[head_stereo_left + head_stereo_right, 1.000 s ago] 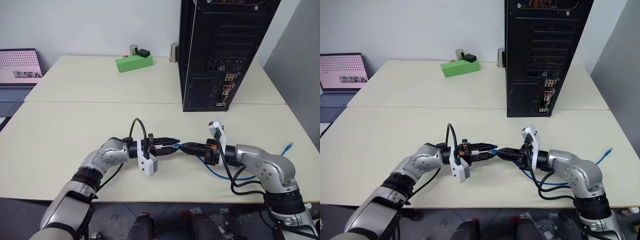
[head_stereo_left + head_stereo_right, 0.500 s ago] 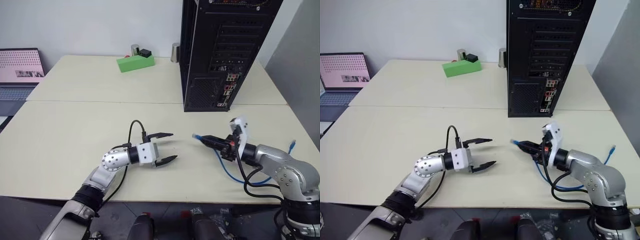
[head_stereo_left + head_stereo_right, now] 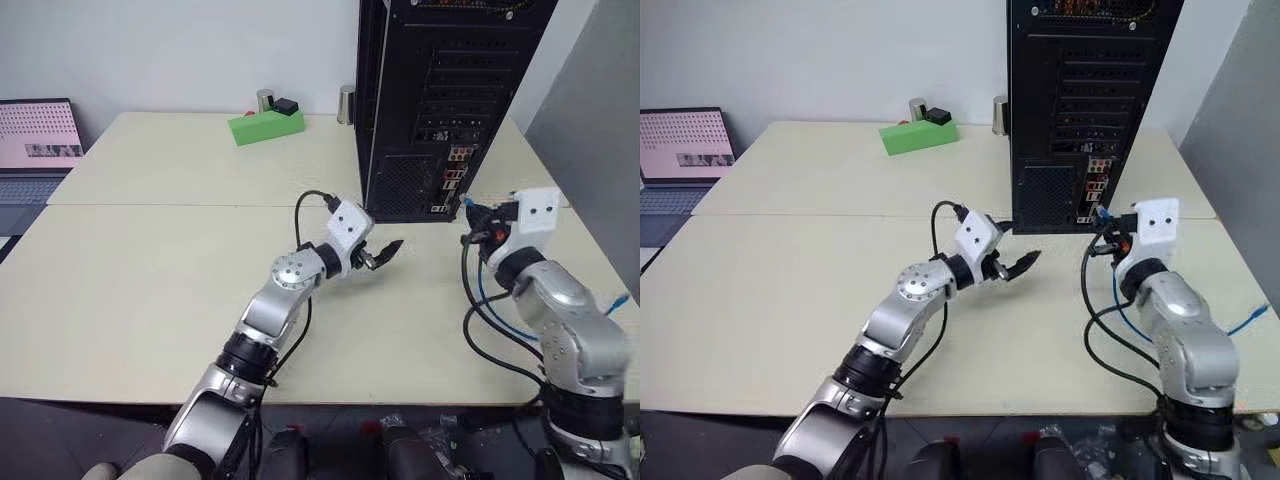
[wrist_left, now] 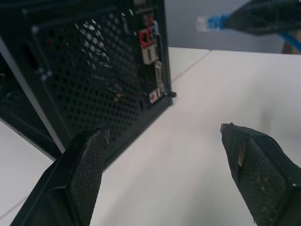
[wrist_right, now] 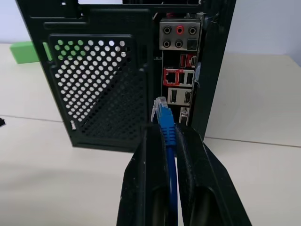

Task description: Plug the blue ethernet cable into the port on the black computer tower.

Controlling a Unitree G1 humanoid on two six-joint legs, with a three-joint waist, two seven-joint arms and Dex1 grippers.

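Handed off: right gripper has carried the cable up to the tower.
It is clamped behind the plug, which points at the port; left gripper gapes empty.

Black computer tower: looks like painted metal, matt, with a perforated mesh vent and a dull grey metal connector plate. Blue ethernet cable: smooth plastic jacket, slight sheen; plug of clear bluish plastic. Right hand: black fingers, smooth and a little glossy. Left hand: black pads with fine rough grid texture, matt. Bench: smooth, matt, cream laminate look. Green block: matt, plain.
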